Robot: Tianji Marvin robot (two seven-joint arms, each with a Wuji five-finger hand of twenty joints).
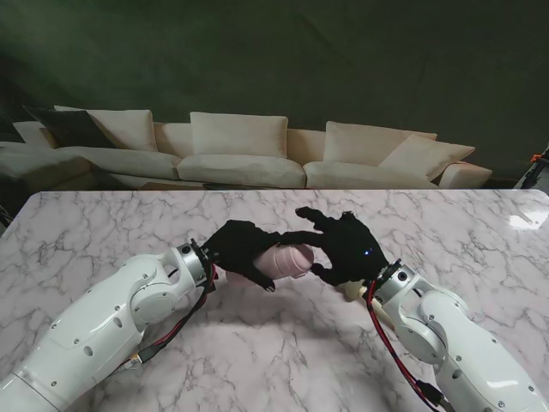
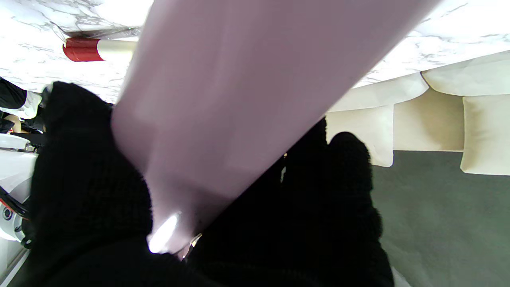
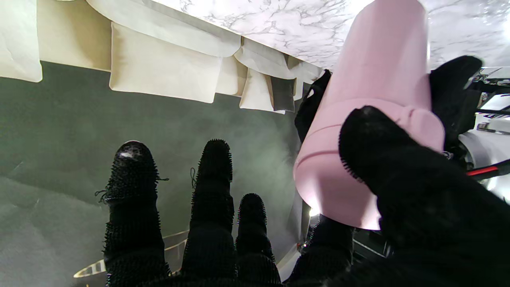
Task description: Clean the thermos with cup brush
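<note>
Left hand (image 1: pixel 243 249) grips pink thermos (image 1: pixel 287 261) held sideways over the marble bench (image 1: pixel 103 223). Right hand (image 1: pixel 343 247), at thermos's 3 o'clock, thumb (image 3: pixel 382 159) and one finger open around its lid end, other fingers (image 3: pixel 211 187) spread.

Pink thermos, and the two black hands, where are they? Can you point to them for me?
Pink thermos (image 1: pixel 287 260), stand view, on its side wall.
Left hand (image 1: pixel 241 247), stand view, on the back of the hand, wrapped around the thermos.
Right hand (image 1: pixel 347 247), stand view, on the back of the hand, at the thermos's end.

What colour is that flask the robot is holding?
The thermos is pale pink, clearest in the right wrist view.
</note>
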